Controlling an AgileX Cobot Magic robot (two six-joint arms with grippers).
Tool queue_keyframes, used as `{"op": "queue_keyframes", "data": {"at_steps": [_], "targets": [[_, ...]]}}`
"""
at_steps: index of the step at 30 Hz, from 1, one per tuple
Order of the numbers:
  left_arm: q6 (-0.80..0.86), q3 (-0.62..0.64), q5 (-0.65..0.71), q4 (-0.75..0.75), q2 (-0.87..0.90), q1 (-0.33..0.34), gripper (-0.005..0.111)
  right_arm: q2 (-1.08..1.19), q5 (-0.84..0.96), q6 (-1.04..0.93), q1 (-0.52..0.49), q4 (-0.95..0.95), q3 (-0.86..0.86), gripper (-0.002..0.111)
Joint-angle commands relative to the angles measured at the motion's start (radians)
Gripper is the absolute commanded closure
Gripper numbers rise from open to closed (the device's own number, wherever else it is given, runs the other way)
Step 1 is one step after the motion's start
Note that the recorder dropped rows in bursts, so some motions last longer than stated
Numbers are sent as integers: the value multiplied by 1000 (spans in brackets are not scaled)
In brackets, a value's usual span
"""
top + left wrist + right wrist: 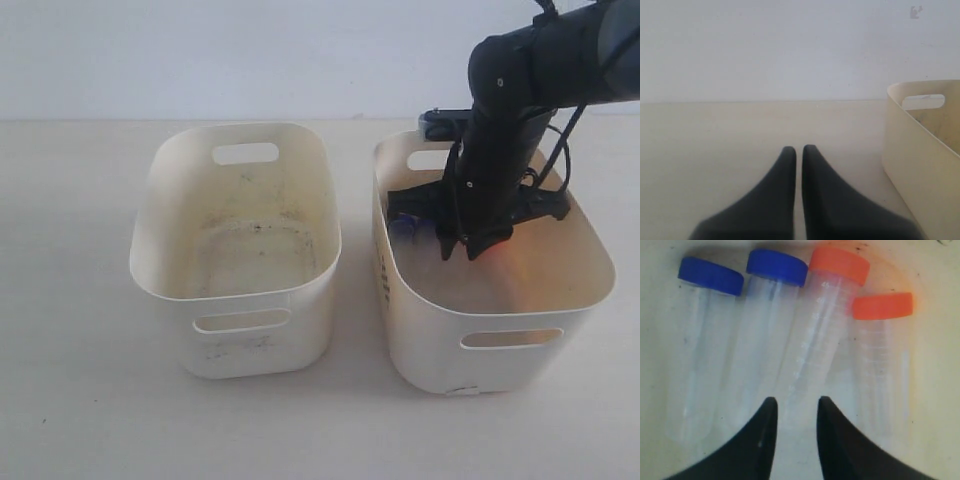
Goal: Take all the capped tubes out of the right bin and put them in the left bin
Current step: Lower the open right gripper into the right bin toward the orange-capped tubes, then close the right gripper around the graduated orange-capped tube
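Right gripper (797, 400) jaws narrowly apart astride orange-capped tube (815, 340), grip unclear; right bin (430, 330) on beige tabletop (80, 400), white wall (250, 50) behind.

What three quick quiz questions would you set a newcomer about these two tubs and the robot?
1. True or false: the left bin already holds a tube.
2. How many capped tubes lie in the right bin? A two, B four, C six.
3. Fill in: the right gripper has its jaws either side of a tube with a ___ cap.

Key: 1 false; 2 B; 3 orange.
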Motion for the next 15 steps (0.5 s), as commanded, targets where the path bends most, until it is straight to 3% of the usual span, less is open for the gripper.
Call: {"op": "queue_keyframes", "data": {"at_steps": [1,2,15], "targets": [[-4,-2,-7,-3,4,-7,103,11,17,-4,-1,-10,-5,55],[-4,-2,-7,-3,4,-7,103,15,17,-4,-1,-10,-5,50],[-4,-2,-7,-3,4,-7,103,95,7,5,-1,-14,-5,53]]}}
